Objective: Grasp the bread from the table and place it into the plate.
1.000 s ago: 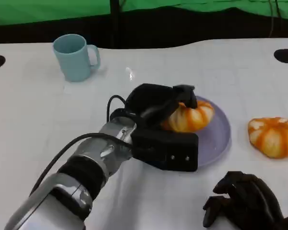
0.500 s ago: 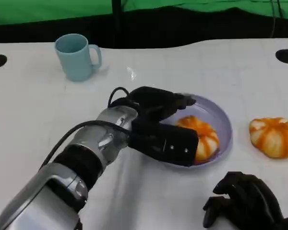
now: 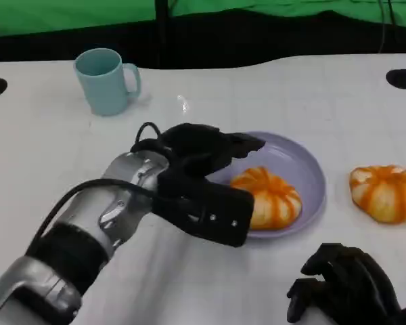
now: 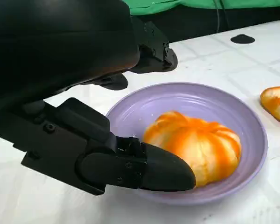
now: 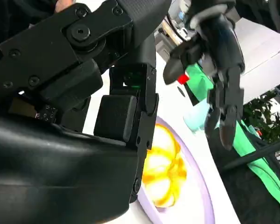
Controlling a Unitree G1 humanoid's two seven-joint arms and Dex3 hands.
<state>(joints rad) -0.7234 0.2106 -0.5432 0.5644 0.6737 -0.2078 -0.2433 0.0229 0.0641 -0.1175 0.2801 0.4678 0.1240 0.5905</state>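
An orange-and-white bread (image 3: pixel 269 197) lies in the purple plate (image 3: pixel 308 164) near its front rim. My left hand (image 3: pixel 201 157) hovers over the plate's left edge with its fingers spread and holds nothing. In the left wrist view one finger (image 4: pixel 158 171) lies low in front of the bread (image 4: pixel 200 145), inside the plate (image 4: pixel 177 95). A second bread (image 3: pixel 386 193) sits on the table to the right of the plate. My right hand (image 3: pixel 345 284) hovers at the lower right, fingers curled in on nothing. The right wrist view catches the plated bread (image 5: pixel 164 173).
A light blue mug (image 3: pixel 107 80) stands at the back left. Black round holes (image 3: pixel 401 78) mark the white table near its far corners. A dark strip and green cloth run behind the table's far edge.
One second ago my left hand held the bread over the plate. The bread has since dropped into the plate, and the hand has let go and drawn back to the left.
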